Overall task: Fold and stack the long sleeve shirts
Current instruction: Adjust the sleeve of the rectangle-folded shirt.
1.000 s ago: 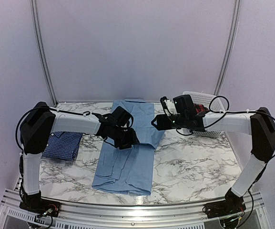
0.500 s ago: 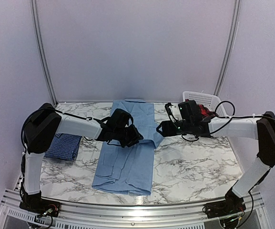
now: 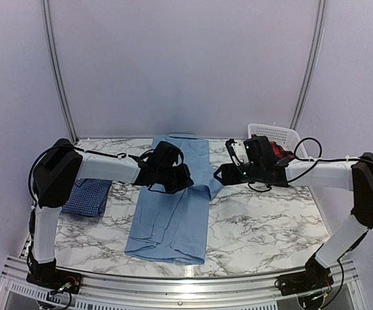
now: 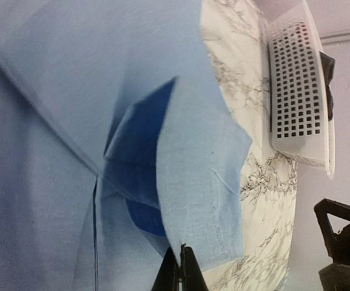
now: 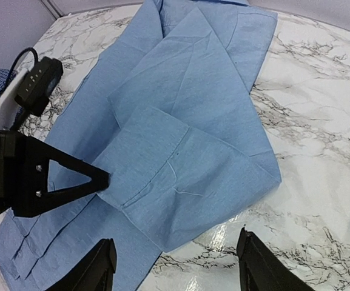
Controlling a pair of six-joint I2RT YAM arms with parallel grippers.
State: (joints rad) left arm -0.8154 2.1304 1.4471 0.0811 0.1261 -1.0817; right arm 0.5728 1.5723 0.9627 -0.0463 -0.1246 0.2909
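Observation:
The plain light blue shirt [image 3: 173,206] lies lengthwise down the middle of the marble table, partly folded; it also fills the left wrist view [image 4: 71,121] and the right wrist view [image 5: 181,139]. My left gripper [image 3: 185,183] is shut on the cuff edge of its sleeve [image 4: 205,200], held over the shirt's middle. My right gripper [image 3: 220,174] is open and empty, just right of the sleeve's fold [image 5: 247,176], fingers [image 5: 256,267] spread wide above the table. The dark blue checked shirt [image 3: 86,196] lies folded at the left edge, partly under the left arm.
A white perforated basket [image 3: 278,147] with dark and red items stands at the back right, behind my right arm; its wall shows in the left wrist view [image 4: 296,91]. Bare marble table [image 3: 270,219] lies to the right of the shirt.
My left gripper has moved a little right and back over the shirt. My right gripper has drawn slightly right, away from the sleeve, and dropped lower.

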